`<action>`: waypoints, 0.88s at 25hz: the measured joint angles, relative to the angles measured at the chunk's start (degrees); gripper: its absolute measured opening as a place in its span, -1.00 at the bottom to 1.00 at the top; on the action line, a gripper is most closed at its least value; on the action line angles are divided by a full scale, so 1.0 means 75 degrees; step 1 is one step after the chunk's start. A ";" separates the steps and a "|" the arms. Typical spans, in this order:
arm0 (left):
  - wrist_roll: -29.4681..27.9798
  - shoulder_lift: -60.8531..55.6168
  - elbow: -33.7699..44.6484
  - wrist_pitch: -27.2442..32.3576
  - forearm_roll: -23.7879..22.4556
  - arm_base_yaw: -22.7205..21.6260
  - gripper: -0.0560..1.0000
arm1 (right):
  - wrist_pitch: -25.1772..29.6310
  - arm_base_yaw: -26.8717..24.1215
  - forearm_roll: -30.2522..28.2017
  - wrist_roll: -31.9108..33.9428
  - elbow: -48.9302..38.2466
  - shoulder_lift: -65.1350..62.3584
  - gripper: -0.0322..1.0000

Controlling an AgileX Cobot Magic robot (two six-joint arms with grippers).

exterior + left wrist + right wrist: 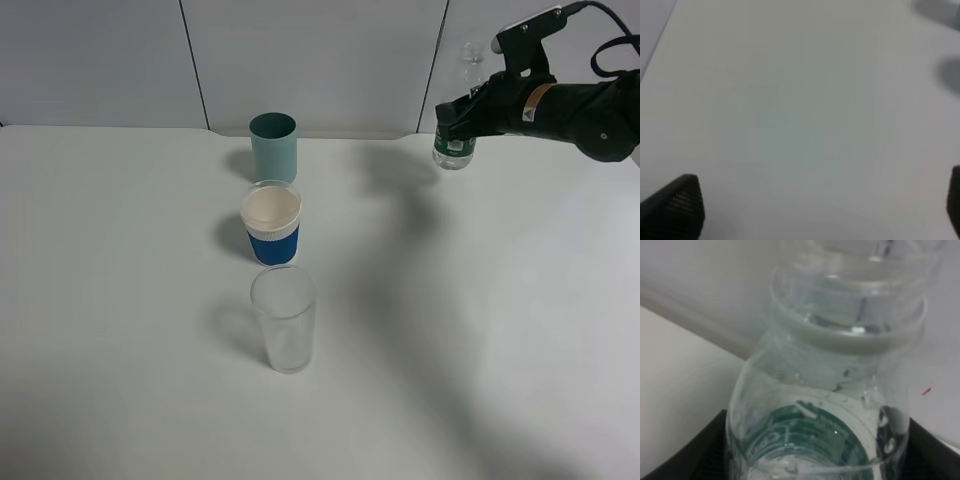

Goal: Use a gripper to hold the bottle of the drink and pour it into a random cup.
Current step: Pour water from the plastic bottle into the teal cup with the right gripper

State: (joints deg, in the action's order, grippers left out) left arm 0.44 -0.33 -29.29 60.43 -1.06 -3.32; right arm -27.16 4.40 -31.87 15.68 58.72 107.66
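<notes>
The bottle of the drink [454, 142] is a small clear plastic bottle with a dark green label. It hangs upright above the table at the far right, and my right gripper [462, 112] is shut on its body. Close up in the right wrist view, the bottle [840, 390] fills the frame between the black fingers [707, 455]. The pale teal cup [273, 146] stands at the back centre, well left of the bottle. My left gripper [815, 210] is open over bare table, and only its two fingertips [677, 205] show.
A white cup with a blue sleeve [271, 226] stands just in front of the teal cup. A tall clear glass [284, 318] stands nearer still, in the same row. The white table [120, 300] meets a grey panelled wall at the back.
</notes>
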 joint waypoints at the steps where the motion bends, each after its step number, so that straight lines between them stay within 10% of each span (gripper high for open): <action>1: 0.0000 0.0000 0.0000 0.0000 0.0000 0.0000 0.96 | 0.0149 0.0085 0.0008 0.0000 0.0000 -0.0154 0.16; 22: 0.0000 0.0000 0.0000 0.0000 0.0000 0.0000 0.96 | 0.2556 0.0859 0.0860 0.0523 -0.0005 -0.1439 0.16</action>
State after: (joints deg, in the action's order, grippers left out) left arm 0.44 -0.33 -29.29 60.43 -1.06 -3.32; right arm -8.00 10.84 -25.42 19.60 58.68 96.87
